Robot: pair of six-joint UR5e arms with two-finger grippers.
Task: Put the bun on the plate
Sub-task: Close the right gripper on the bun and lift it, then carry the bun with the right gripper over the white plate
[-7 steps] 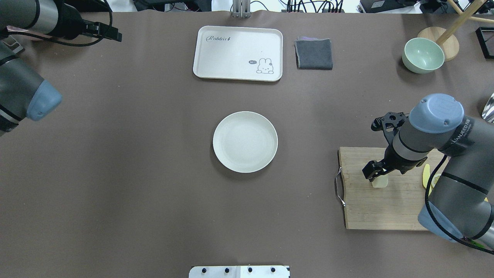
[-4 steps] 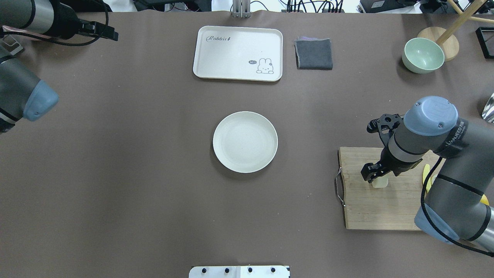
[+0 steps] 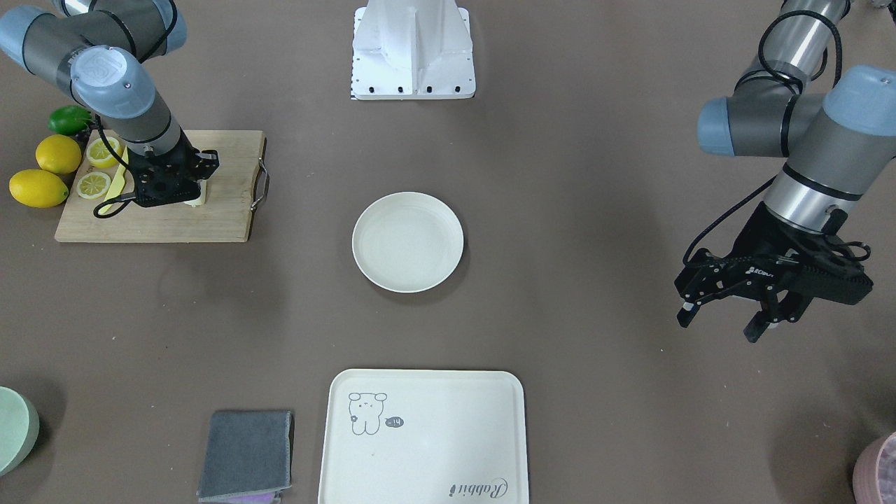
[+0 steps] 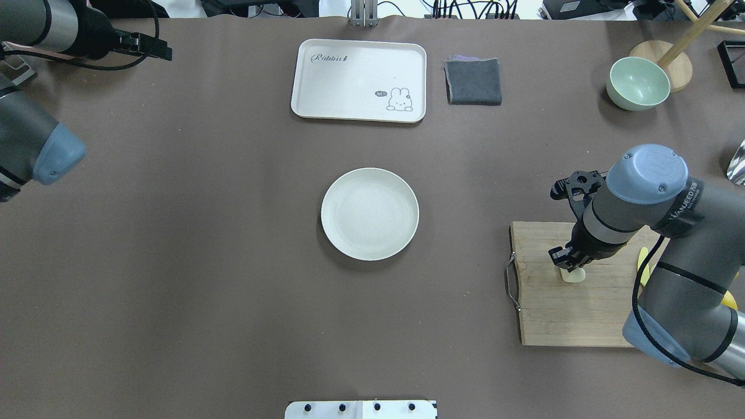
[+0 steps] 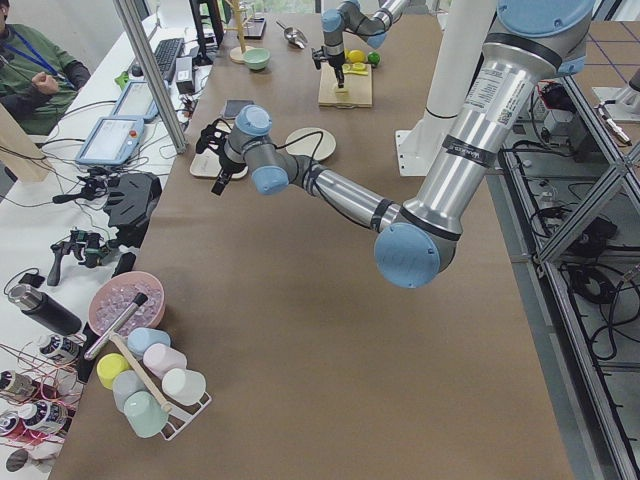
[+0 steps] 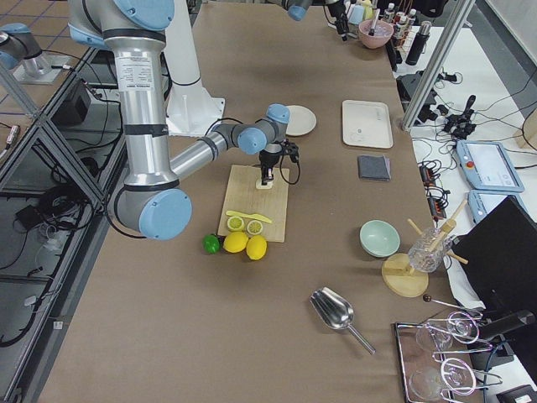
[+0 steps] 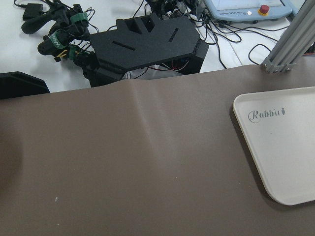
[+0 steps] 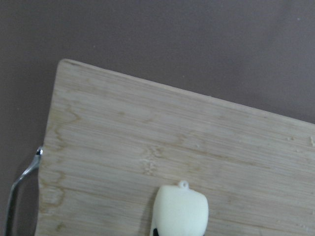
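Shows the bun (image 8: 179,214) lying on the wooden board (image 4: 559,314) near the table's right edge, the right gripper (image 4: 567,266) low over it, maybe touching, grip too hidden to tell, the plate (image 4: 369,214) well apart at the table's middle, the left gripper (image 3: 719,327) spread wide by the far left corner.

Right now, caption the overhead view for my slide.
Right gripper over a small cream-white bun on a wooden cutting board; the round cream-white plate sits bare mid-table.

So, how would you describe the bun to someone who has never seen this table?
Find the wooden cutting board at the table's right side in the overhead view. The bun lies on it, under the right gripper. It is small, smooth and cream-white, unlike the yellow lemon halves nearby.
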